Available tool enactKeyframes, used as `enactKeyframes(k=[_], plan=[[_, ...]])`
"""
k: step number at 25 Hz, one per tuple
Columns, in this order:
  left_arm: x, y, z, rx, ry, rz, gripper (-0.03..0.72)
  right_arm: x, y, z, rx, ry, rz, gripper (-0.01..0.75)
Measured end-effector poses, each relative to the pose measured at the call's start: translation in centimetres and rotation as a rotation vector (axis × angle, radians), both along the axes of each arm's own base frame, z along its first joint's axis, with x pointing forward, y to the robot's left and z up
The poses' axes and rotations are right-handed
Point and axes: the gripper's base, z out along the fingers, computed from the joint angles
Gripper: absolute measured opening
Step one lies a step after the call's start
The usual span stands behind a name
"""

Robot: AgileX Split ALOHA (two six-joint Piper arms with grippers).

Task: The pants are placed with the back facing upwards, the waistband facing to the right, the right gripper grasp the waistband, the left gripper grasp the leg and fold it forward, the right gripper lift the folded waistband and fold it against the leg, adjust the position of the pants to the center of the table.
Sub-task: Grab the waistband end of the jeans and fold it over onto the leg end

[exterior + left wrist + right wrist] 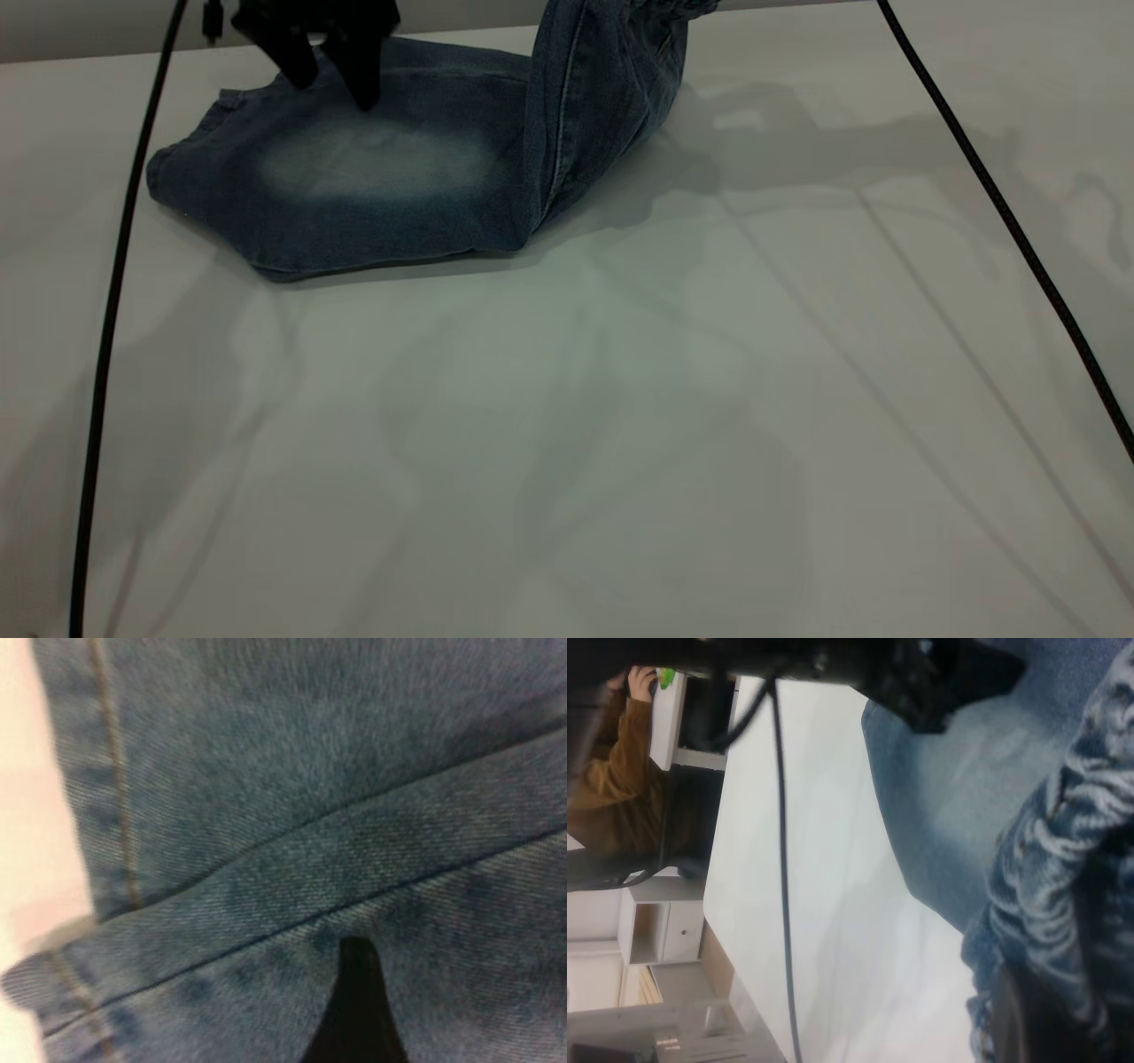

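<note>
Pants (372, 186) flat on counter (620, 443), waistband (1063, 842) end raised by right gripper, grip unseen; left gripper (332, 84) fingers (363, 75) spread, just above far leg edge.

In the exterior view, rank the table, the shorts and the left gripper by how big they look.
1. The table, filling most of the view.
2. The shorts.
3. The left gripper, smallest, though cut off by the top edge.

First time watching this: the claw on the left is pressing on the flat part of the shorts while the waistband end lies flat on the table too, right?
Not quite. The left claw is just above the flat shorts, and the waistband end is raised off the table, as the exterior view shows.
</note>
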Motion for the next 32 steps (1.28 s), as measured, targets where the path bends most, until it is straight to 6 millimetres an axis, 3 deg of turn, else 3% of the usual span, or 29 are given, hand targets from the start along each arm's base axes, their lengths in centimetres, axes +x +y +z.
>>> enactKeyframes(k=[4, 9, 23, 27, 32], plan=[[-0.1, 0.1, -1.7, 0.002, 0.029, 0.004, 0.517, -0.1, 0.1, 0.0, 0.003, 0.002, 0.006, 0.056], [-0.1, -0.1, -1.8, -0.024, 0.035, 0.009, 0.517, -0.1, 0.4, 0.4, 0.051, 0.012, 0.001, 0.056], [-0.1, -0.3, -1.8, -0.045, 0.039, 0.012, 0.517, -1.6, 7.1, 1.3, 0.144, 0.002, 0.013, 0.056], [-0.1, -0.3, -1.8, -0.045, 0.039, 0.012, 0.517, -1.3, 8.1, 2.1, 0.163, -0.026, -0.015, 0.056], [-0.1, -0.3, -1.8, -0.045, 0.039, 0.012, 0.517, -0.6, 8.8, 1.1, 0.158, -0.025, -0.062, 0.056]])
